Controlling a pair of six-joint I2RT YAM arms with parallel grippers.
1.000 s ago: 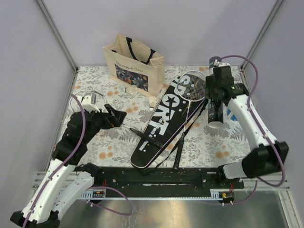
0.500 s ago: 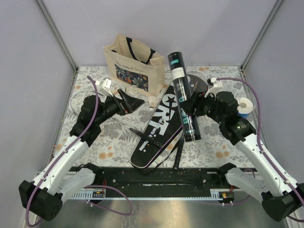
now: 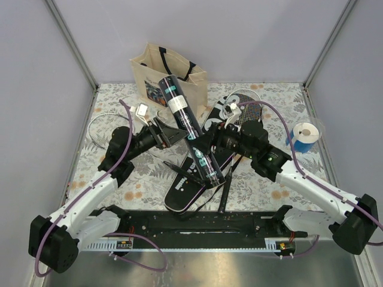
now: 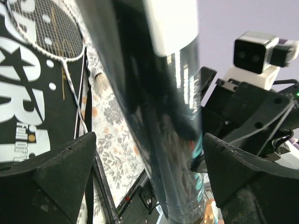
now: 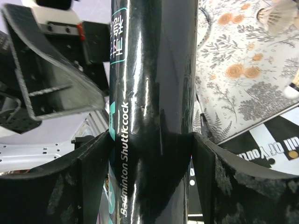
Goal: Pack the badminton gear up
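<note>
My right gripper (image 3: 210, 147) is shut on the long black tube (image 3: 188, 128), lettered "Badminton Shuttlecock" in the right wrist view (image 5: 149, 70). It holds the tube slanted above the black "SPORT" cover (image 3: 182, 188). My left gripper (image 3: 171, 136) is open with a finger on each side of the tube (image 4: 159, 107), with gaps on both sides. One racket (image 3: 246, 112) lies on the cover and shows in the left wrist view (image 4: 42, 28). The second racket's hoop (image 3: 94, 122) lies at the far left. A white shuttlecock (image 5: 275, 16) lies on the floral cloth.
The beige tote bag (image 3: 146, 69) stands at the back, just behind the tube's top end. The blue-and-white roll (image 3: 306, 136) stands at the right. The cover's black straps (image 3: 226, 191) trail toward the front rail (image 3: 197, 224).
My right arm swung the tube left from the right side, across the cover. My left gripper moved right and up until its open fingers stand on either side of the tube.
</note>
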